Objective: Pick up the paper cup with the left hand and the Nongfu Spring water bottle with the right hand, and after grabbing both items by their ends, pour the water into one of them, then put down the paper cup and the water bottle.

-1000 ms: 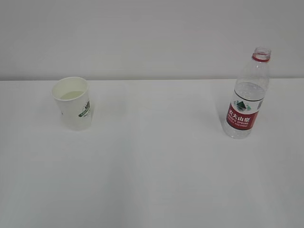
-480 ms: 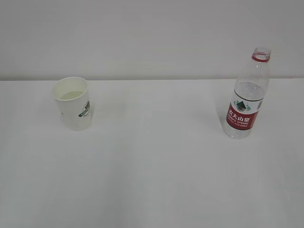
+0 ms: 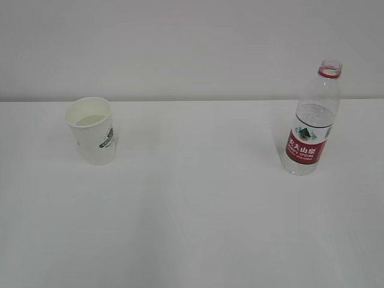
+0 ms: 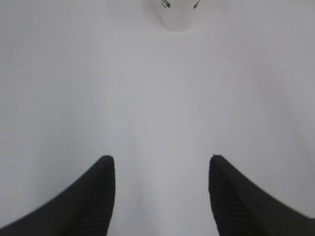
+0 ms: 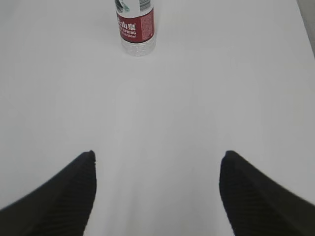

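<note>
On the left of the white counter (image 3: 192,210) stands the paper cup (image 3: 93,130), upright, its green logo turned toward the right, with a little pale water (image 3: 90,120) lying inside it. From my left wrist I see only the cup's lower part at the far edge, straight ahead of my left hand (image 4: 161,169). That hand hangs over bare counter well short of the cup, its two black fingers (image 4: 96,189) spread apart with nothing between them.

Well apart from the cup, on the right of the counter, the water bottle (image 3: 312,120) stands upright with no cap on its mouth, red neck ring at the top and red label around its lower body. It holds water partway up. My right hand (image 5: 157,169) is released too, fingers (image 5: 78,184) held wide over empty counter, the bottle far ahead and a little to the left of it, untouched.
</note>
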Controlling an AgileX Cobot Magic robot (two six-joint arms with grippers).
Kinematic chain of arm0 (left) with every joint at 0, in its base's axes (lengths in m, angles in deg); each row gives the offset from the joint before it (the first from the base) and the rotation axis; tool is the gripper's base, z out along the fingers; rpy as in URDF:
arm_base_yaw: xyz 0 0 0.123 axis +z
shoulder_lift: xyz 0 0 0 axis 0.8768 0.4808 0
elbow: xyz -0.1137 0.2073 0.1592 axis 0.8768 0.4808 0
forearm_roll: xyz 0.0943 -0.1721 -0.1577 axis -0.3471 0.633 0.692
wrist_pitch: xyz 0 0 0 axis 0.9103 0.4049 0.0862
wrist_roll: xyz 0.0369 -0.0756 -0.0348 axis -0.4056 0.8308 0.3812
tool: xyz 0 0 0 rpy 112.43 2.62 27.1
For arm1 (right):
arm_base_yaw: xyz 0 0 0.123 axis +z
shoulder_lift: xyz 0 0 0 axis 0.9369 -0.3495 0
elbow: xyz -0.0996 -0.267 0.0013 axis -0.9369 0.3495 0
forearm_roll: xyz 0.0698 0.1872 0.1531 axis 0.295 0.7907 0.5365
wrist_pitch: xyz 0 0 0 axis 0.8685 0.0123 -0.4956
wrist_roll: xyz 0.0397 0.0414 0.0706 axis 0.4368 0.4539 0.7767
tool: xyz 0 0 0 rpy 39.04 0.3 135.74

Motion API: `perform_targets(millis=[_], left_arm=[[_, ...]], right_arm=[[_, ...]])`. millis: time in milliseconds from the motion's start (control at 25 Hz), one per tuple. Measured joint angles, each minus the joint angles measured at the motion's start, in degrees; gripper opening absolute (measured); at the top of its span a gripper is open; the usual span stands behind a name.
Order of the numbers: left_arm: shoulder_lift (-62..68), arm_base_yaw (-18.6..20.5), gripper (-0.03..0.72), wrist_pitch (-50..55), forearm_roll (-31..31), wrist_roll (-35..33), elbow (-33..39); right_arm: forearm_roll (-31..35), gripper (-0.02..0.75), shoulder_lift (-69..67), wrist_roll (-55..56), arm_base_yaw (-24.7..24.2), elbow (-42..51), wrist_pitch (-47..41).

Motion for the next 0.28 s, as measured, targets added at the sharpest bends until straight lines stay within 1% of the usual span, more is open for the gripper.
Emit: perform_targets(millis=[280], left_arm=[[0.0, 0.0, 0.441, -0.12, 0.0, 0.0, 0.0]], right_arm=[[0.0, 0.587, 0.0, 0.0, 0.0, 0.0, 0.0]])
